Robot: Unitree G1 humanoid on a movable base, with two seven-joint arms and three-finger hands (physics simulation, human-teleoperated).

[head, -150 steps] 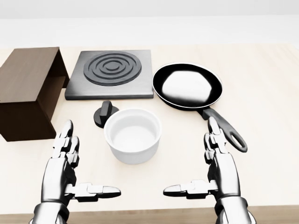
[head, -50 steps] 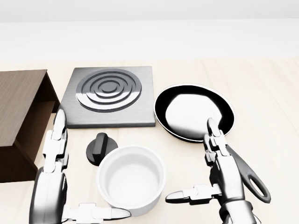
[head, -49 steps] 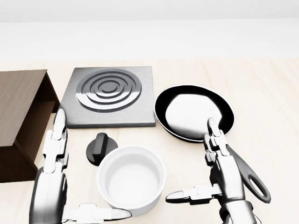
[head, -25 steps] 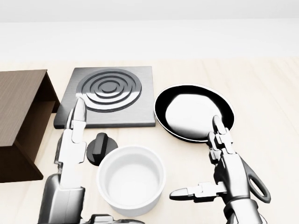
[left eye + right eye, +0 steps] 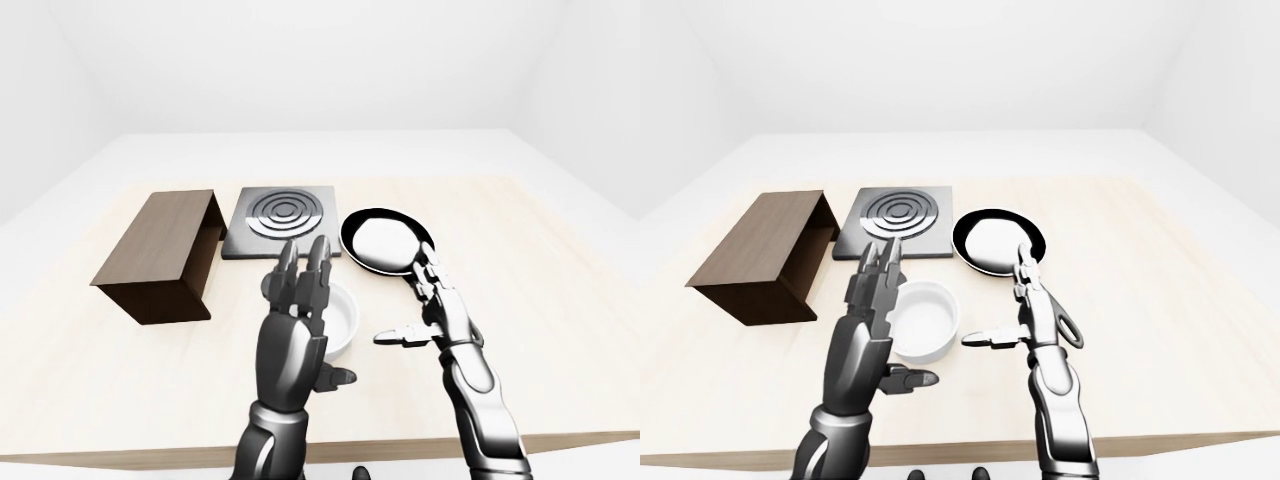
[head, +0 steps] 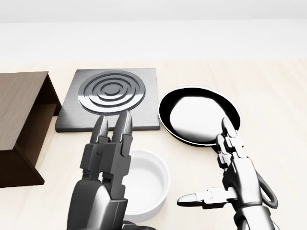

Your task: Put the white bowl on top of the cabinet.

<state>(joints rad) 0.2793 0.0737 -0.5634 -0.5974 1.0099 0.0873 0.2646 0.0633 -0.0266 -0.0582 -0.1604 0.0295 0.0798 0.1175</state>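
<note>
Both hands empty, the left one over the bowl, nothing grasped.

Left-eye view: the left hand (image 5: 297, 330) hangs over the white bowl (image 5: 340, 322), hiding most of it; a blind closing could tip it. Head view: the smooth, round, thick-walled bowl sits on pale wood below the ridged metal hob (image 6: 109, 98); the right hand (image 6: 236, 178) lies over the glossy black pan (image 6: 199, 114) handle and could knock it. Right-eye view: the flat-topped dark wooden cabinet (image 5: 758, 254) stands well apart.

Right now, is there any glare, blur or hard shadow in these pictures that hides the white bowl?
Head view: sharp and evenly lit, with only a bright reflection inside the black frying pan; the metallic left hand covers part of the white round bowl. Right-eye view: soft faint shadows, bowl clearer.
</note>
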